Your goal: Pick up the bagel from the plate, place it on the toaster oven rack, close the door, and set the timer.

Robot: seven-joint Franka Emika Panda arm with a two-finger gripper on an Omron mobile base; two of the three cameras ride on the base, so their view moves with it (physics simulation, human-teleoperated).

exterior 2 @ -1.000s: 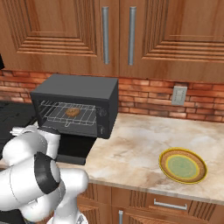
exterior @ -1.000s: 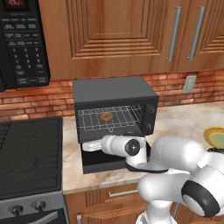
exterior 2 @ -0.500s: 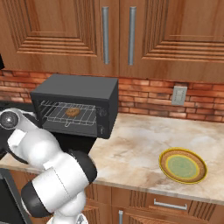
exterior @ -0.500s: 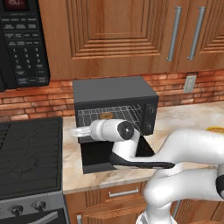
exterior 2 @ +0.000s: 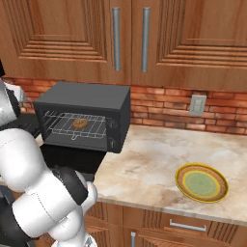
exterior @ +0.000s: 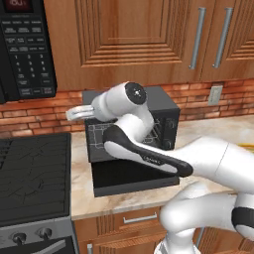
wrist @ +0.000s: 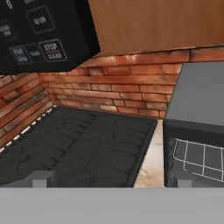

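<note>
The fingers are standing spread to their widest, gripping and touching nothing, pointing left past the oven's top corner toward the stove. The bagel is lying on the toaster oven rack, and the plate is sitting bare on the bench. The door is lying dropped open, flat in front of the oven. It is likely stiff, hinged and light to swing; pushing up under its free front edge looks best.

arm: white, bent across dark grey box toaster oven | flat black door: down, open | gripper: at oven's upper-left, jaws apart
</note>
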